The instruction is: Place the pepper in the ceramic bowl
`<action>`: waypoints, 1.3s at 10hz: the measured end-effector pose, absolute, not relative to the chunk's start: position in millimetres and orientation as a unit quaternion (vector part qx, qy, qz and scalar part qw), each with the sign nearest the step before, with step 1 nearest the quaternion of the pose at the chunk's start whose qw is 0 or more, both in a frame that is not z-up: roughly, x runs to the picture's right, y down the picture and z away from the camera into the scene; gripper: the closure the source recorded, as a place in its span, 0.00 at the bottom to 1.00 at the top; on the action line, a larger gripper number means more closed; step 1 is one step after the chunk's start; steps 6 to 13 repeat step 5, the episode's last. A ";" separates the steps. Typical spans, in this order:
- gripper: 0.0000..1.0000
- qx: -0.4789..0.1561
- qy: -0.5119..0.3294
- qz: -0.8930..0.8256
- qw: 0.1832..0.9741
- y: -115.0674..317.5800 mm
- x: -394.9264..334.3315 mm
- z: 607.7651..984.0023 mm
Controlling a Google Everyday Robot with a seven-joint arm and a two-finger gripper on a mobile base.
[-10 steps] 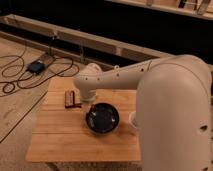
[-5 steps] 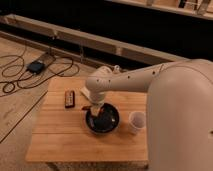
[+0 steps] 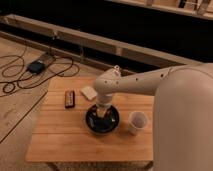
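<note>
The ceramic bowl point(image 3: 95, 126) is round, dark and glossy and stands near the middle of the wooden table point(image 3: 60, 140). My gripper point(image 3: 103, 112) points straight down into the bowl, at or just above its inside, hanging from the white arm that reaches in from the right. The red pepper is hidden: I cannot make it out under the gripper or in the bowl.
A dark flat rectangular block point(image 3: 70, 98) lies to the left of the bowl. A small white object point(image 3: 89, 92) lies behind the bowl. A white cup point(image 3: 137, 121) stands just right of the bowl. Cables and a black box point(image 3: 36, 66) lie on the floor at left.
My gripper has moved from beside the dark block rightward to over the bowl, then lowered into it. The block, the cup and the bowl have stayed in place.
</note>
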State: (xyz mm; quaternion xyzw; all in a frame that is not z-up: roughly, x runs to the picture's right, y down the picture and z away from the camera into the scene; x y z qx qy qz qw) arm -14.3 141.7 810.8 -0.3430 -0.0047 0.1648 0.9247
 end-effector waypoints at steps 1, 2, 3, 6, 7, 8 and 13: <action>0.20 -0.346 -0.003 0.165 0.924 143.4 -12.1 811.1; 0.20 -0.346 -0.004 0.165 0.924 143.4 -12.6 811.1; 0.20 -0.346 -0.004 0.165 0.924 143.4 -12.4 811.1; 0.20 -0.346 -0.004 0.165 0.924 143.4 -12.5 811.1; 0.20 -0.346 -0.004 0.165 0.924 143.4 -12.5 811.1; 0.20 -0.346 -0.004 0.165 0.924 143.4 -12.5 811.1; 0.20 -0.346 -0.004 0.165 0.924 143.4 -12.5 811.1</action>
